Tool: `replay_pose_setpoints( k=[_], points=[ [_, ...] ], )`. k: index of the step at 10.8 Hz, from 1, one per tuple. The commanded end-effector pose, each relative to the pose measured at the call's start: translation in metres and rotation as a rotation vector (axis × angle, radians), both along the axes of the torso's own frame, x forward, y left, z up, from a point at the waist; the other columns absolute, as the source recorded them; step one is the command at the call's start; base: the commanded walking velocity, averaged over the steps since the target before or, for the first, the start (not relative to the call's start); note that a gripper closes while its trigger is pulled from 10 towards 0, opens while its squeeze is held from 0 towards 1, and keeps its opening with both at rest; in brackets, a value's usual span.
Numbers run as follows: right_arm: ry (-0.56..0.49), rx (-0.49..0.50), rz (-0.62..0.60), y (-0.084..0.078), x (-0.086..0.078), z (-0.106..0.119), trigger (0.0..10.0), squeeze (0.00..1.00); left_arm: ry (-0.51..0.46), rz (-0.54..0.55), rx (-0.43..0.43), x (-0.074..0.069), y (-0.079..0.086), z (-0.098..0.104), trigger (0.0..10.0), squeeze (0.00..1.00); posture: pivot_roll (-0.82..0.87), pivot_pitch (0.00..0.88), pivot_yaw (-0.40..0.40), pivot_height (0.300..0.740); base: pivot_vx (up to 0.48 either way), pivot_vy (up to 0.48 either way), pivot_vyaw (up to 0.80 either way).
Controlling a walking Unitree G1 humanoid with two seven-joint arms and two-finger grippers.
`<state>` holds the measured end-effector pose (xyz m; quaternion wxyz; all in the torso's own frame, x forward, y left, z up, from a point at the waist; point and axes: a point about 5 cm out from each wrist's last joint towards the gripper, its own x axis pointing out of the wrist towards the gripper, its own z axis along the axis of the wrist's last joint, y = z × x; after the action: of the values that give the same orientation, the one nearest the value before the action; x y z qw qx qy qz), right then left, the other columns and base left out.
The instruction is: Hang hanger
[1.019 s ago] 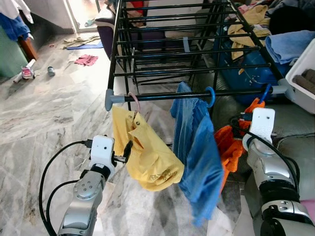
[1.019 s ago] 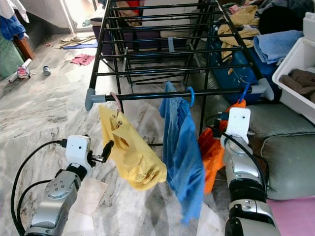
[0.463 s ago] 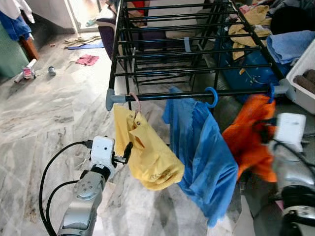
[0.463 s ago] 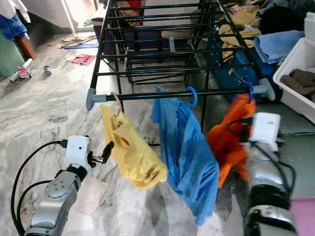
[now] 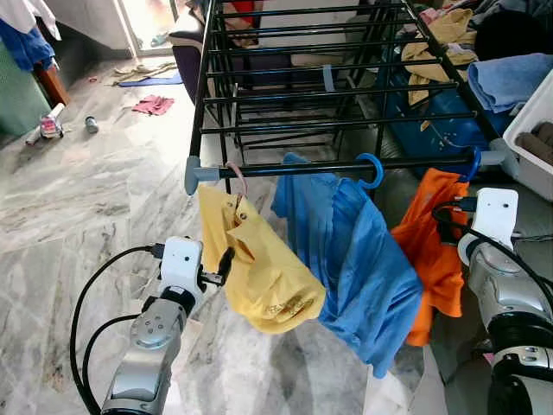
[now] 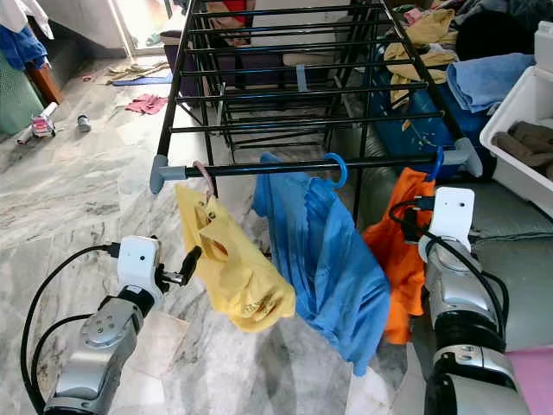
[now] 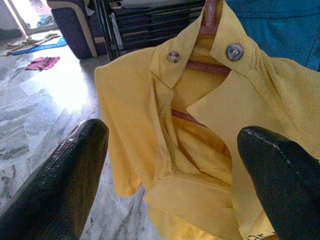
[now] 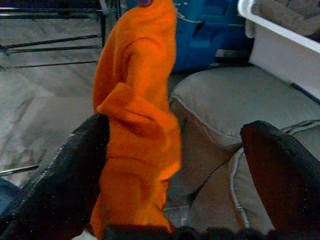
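Drying rack front rail carries yellow shirt, blue garment, orange garment on hangers. Left hand spread wide at yellow shirt; right hand wide beside orange garment. Sofa crowds rack's right; marble floor open left.

Drying rack: black bars, grey end caps on the front rail. Three garments on that rail: yellow shirt with two pale round buttons at the collar, hanger under it reddish-brown; blue garment on a blue hanger hook; orange garment, plain, on a darker blue hook. Floor: grey-white marble, veined. Both arms silver with white wrist blocks and black cables; left fingers black, right fingers black. Bin beside the rack white, brown cloth inside. Light blue towel and mustard cloth to the right of the rack. Cushion grey-beige. Pink rag on the floor further back.
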<state>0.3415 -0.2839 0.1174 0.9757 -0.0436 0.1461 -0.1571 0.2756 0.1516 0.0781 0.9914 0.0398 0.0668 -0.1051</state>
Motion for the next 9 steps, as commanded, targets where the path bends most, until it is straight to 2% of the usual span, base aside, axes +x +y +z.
replay_pose_setpoints(
  k=[1, 4, 8, 9],
  points=[
    [0.025, 0.015, 0.003, -0.004, -0.003, -0.004, 10.0, 0.0, 0.016, -0.001, 0.012, 0.0, 0.002, -0.002, 10.0, 0.0, -0.05, 0.07, 0.022, 0.74, 0.0, 0.0, 0.0],
    [0.0, 0.083, 0.105, 0.017, 0.005, -0.001, 10.0, 0.0, 0.028, -0.019, 0.023, 0.002, -0.002, -0.004, 10.0, 0.0, -0.05, 0.06, 0.027, 0.74, 0.0, 0.0, 0.0],
    [-0.025, 0.067, 0.151, 0.036, 0.006, 0.003, 10.0, 0.0, 0.032, -0.007, 0.015, 0.001, -0.003, -0.004, 10.0, 0.0, -0.05, 0.065, 0.014, 0.74, 0.0, 0.0, 0.0],
    [-0.014, 0.062, 0.141, 0.037, 0.005, 0.001, 3.8, 0.0, 0.034, -0.009, 0.014, 0.001, -0.003, -0.004, 10.0, 0.0, -0.05, 0.065, 0.014, 0.74, 0.0, 0.0, 0.0]
  ],
)
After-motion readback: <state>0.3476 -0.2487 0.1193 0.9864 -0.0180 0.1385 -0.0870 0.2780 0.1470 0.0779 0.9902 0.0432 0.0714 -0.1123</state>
